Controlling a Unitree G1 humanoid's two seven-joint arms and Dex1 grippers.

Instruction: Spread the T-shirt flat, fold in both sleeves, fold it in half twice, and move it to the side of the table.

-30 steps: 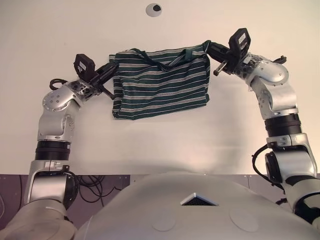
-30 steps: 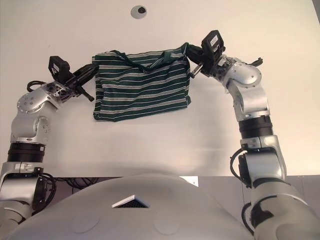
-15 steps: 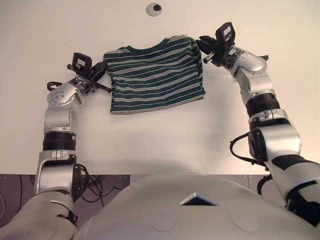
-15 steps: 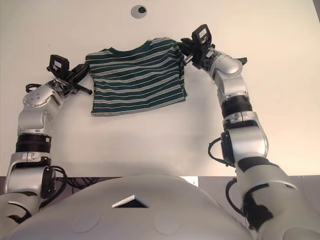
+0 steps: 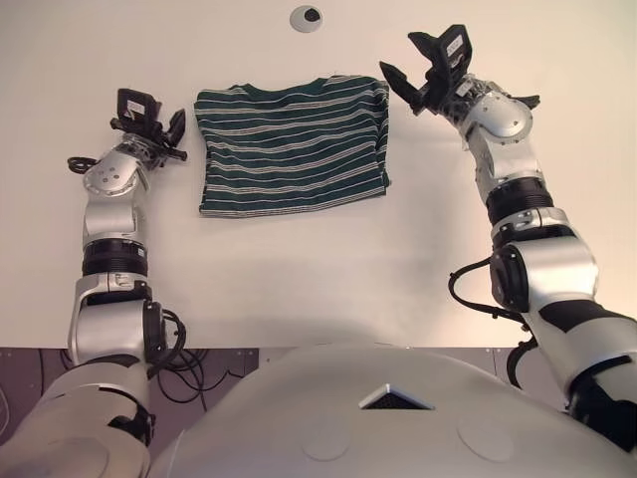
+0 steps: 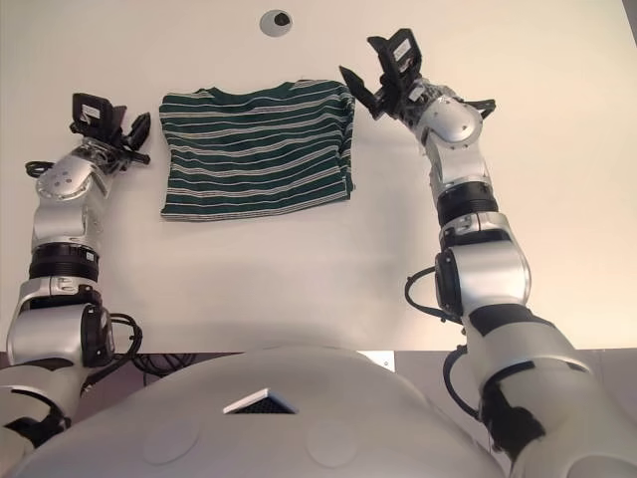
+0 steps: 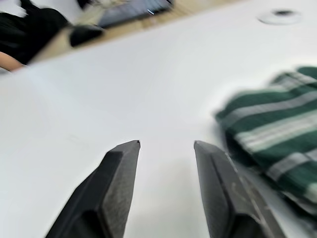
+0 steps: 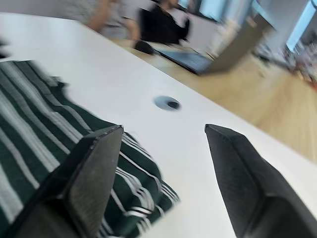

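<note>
Green with pale stripes, the T-shirt (image 5: 292,146) is seen from the left eye lying flat on the white table (image 5: 299,259), far out at the middle, its collar toward the far edge and its outline close to a rectangle. The left gripper (image 5: 169,136) is held just off the shirt's left edge, apart from the cloth, with its jaws spread. The right gripper (image 5: 396,52) is raised beside the shirt's far right corner, jaws wide apart and nothing between them. A round cable grommet (image 5: 307,17) is set into the tabletop beyond the shirt. From the right eye the same layout is given: the shirt between the two grippers and touched by neither. Over to the left wrist view: the left gripper's dark fingers (image 7: 121,168) are seen parted above bare tabletop, a bunched striped edge of the shirt lies just beside one of them, and the grommet is picked out far behind. In the right wrist view, the right gripper's two broad fingers (image 8: 94,163) are held well apart above the shirt's corner, where the hem is seen folded in layers, with the grommet showing in the gap on the white surface beyond.
</note>
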